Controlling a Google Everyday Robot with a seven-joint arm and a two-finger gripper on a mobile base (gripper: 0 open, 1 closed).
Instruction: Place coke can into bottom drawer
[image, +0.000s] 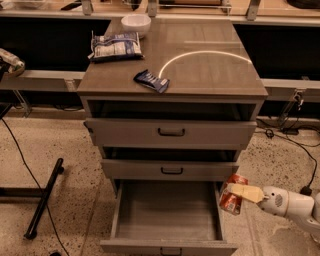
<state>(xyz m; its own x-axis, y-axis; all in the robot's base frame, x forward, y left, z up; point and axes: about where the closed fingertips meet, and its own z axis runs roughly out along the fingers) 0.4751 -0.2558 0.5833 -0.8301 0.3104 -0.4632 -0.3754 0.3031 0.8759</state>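
The red coke can (231, 199) is held in my gripper (239, 193), whose yellowish fingers (246, 192) are shut on it. It hangs tilted just off the right side of the bottom drawer (168, 212), level with the drawer's right wall. The bottom drawer is pulled wide open, its plain grey interior showing nothing inside. My white arm (295, 205) comes in from the lower right.
The two upper drawers (171, 132) stand slightly ajar with black handles. On the cabinet top (210, 70) lie a large blue snack packet (115, 46), a small blue packet (151, 81) and a white bowl (136, 23). A black stand leg (44, 198) lies on the floor at the left.
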